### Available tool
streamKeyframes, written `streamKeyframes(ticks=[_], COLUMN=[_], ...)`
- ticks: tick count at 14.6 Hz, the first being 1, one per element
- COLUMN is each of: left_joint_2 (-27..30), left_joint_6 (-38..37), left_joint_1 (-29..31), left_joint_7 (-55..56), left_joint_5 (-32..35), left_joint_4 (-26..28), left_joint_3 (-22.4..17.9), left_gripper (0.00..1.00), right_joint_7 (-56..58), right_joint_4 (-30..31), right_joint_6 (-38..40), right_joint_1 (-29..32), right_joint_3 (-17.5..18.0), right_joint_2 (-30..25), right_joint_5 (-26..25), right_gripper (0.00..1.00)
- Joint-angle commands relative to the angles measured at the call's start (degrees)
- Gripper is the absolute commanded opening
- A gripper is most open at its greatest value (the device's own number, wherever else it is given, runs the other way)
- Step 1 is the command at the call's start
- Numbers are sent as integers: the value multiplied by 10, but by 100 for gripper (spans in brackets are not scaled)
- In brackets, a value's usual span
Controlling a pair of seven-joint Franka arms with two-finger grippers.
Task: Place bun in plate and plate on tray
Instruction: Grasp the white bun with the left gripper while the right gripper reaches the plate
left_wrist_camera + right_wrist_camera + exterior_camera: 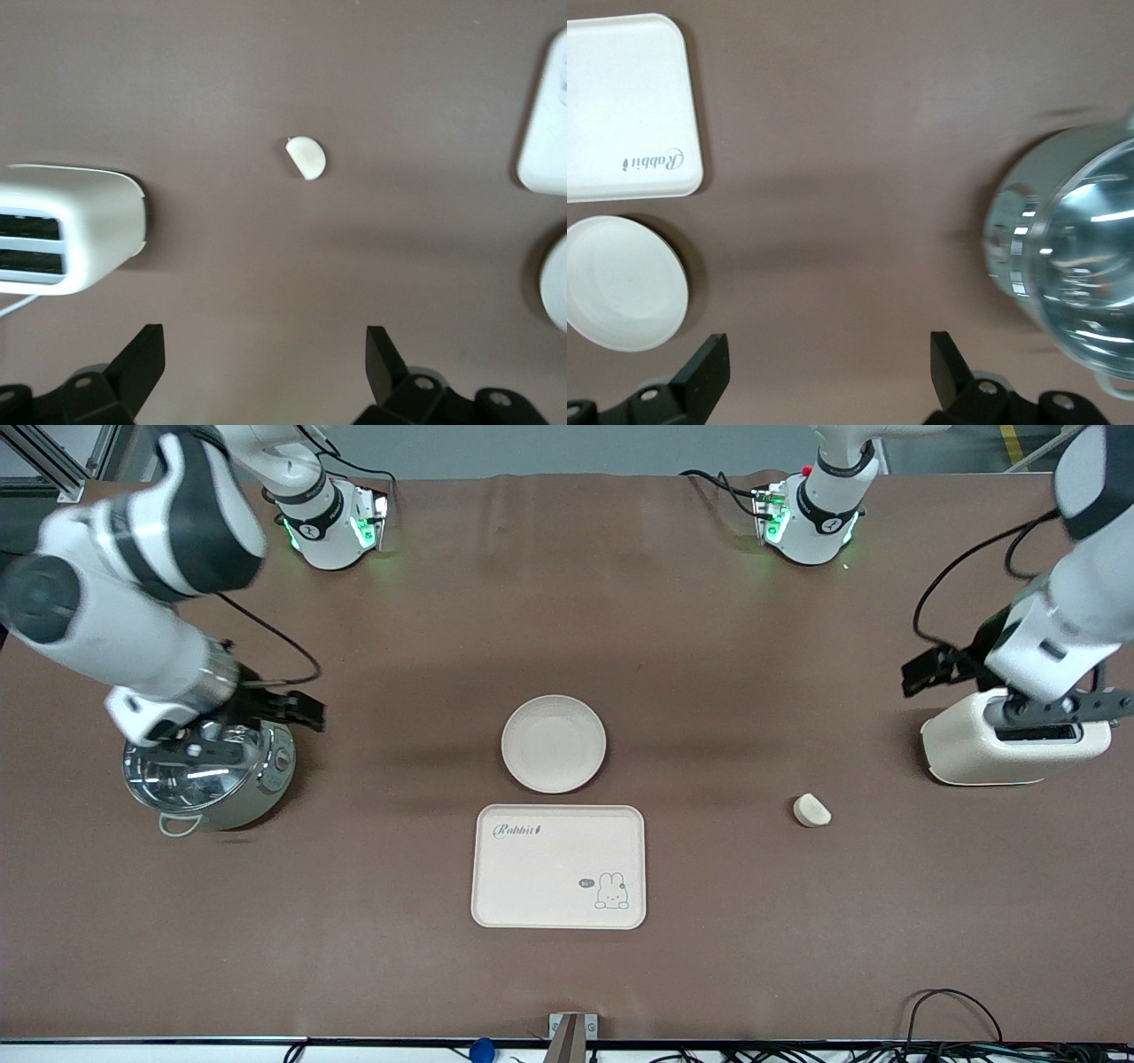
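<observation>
On the brown desk (709,646), the bun (811,810) lies alone toward the left arm's end, a small pale cream lump with one rounded side and one flatter cut side, well apart from the other task things. At mid-desk sits the plate (554,744), a round, shallow, plain cream-white dish with a raised rim and nothing in it. Just beside it, nearer the front camera, lies the tray (558,866): cream, rectangular, with rounded corners, "Rabbit" lettering in one corner and a small rabbit drawing in another; plate and tray look barely apart. A cream toaster (1014,748) stands toward the left arm's end, and the left tool (266,354) hangs over the desk by it with its fingers spread wide, holding nothing. Toward the right arm's end stands a pale grey-green pot (208,784) with a clear glass lid; the right tool (830,359) hangs by it, likewise spread wide and holding nothing.
</observation>
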State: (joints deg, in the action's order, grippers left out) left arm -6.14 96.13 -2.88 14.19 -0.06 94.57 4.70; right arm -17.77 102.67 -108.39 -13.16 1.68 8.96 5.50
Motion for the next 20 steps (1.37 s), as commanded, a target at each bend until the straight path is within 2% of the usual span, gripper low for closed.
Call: streamKeyframes(ticks=[1, 4, 6, 10, 13, 16, 19, 20], left_joint_2=[-35, -86, -126, -199, -244, -274, -294, -296], left_joint_6=[83, 192, 250, 337, 389, 416, 418, 419], left_joint_1=[-4, -3, 0, -6, -5, -5, -5, -6], left_joint_7=[62, 87, 120, 179, 188, 188, 189, 189], left_joint_5=[7, 17, 18, 17, 17, 17, 16, 16], left_joint_4=[47, 98, 116, 123, 120, 118, 106, 104], left_joint_3=[4, 4, 4, 5, 5, 5, 5, 5], left_gripper=[100, 100, 100, 100, 97, 80, 56, 47], right_joint_7=[-54, -73, -109, -189, -207, -239, -252, -253], right_joint_4=[60, 164, 209, 232, 228, 204, 175, 166], right_joint_6=[-72, -217, -292, -397, -466, -476, -480, -483], right_joint_1=[-46, -88, -132, -209, -230, -242, -243, -243], right_joint_3=[-5, -5, -5, -6, -6, -7, -9, -9], right_joint_2=[4, 4, 16, 74, 123, 154, 180, 188], right_joint_5=[25, 60, 67, 66, 67, 66, 66, 66], right_gripper=[100, 100, 100, 100, 100, 100, 100, 97])
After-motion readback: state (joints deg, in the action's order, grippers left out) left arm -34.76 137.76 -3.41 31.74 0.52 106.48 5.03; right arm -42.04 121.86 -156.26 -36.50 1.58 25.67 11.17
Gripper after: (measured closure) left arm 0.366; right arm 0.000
